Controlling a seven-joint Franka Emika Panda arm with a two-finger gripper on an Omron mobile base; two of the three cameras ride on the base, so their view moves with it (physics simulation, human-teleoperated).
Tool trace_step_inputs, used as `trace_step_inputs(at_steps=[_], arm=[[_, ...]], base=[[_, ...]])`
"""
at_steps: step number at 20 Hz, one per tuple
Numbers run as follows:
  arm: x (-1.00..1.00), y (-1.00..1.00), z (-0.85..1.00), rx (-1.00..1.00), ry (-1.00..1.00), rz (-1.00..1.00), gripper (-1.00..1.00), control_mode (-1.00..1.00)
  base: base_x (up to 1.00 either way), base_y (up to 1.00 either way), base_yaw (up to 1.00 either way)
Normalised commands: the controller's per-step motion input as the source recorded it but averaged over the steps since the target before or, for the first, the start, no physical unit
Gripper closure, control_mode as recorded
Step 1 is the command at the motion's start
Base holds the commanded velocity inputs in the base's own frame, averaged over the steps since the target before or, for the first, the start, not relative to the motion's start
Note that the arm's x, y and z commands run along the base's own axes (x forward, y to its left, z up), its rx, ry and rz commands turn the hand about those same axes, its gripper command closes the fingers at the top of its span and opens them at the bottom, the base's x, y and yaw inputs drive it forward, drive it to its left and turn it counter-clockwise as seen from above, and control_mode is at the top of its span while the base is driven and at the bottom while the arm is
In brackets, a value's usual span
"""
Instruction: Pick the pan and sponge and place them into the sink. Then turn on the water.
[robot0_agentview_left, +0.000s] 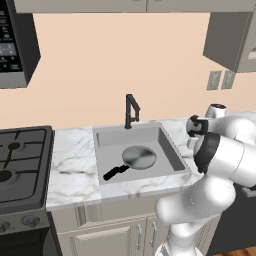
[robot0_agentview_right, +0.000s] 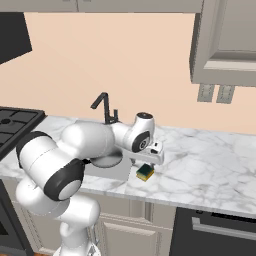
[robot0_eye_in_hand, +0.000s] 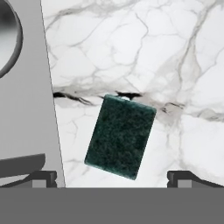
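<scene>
The sponge (robot0_eye_in_hand: 120, 136), green face up, lies on the marble counter (robot0_eye_in_hand: 131, 43) just beside the sink (robot0_agentview_left: 170, 150) rim, apart from any contact. The gripper (robot0_eye_in_hand: 112, 177) hangs directly above it with jaws spread wide and empty, evidently positioned to straddle the block for a grasp. The pan (robot0_agentview_left: 138, 157) already rests inside the basin, so the sponge appears next.

Counts: 1 pan (robot0_agentview_left: 139, 157), lying in the sink (robot0_agentview_left: 170, 150); 1 sponge (robot0_agentview_right: 145, 172) on the counter (robot0_agentview_right: 210, 165) just off the sink's right edge; 1 faucet (robot0_agentview_left: 131, 111) at the back rim; 1 stove (robot0_agentview_left: 22, 160) at the counter's left end; 2 wall outlets (robot0_agentview_right: 215, 93).
</scene>
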Motion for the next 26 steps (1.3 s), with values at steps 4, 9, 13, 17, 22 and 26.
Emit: trace_step_inputs(at_steps=[4,9,13,17,22,26], arm=[[0.00,-0.06,-0.14,0.00,0.00,0.00,-1.00,-1.00],[0.00,-0.03,-0.12,0.00,0.00,0.00,-1.00,-1.00],[0.00,0.00,-0.10,0.00,0.00,0.00,-1.00,-1.00],[0.03,0.00,-0.09,0.00,0.00,0.00,-1.00,-1.00],[0.04,-0.01,-0.11,0.00,0.01,0.00,-1.00,-1.00],[0.10,-0.06,-0.13,0.00,0.04,-0.01,-1.00,-1.00]], base=[[0.00,0.00,0.00],[0.00,0.00,0.00],[0.00,0.00,0.00],[0.00,0.00,0.00],[0.00,0.00,0.00],[0.00,0.00,0.00]])
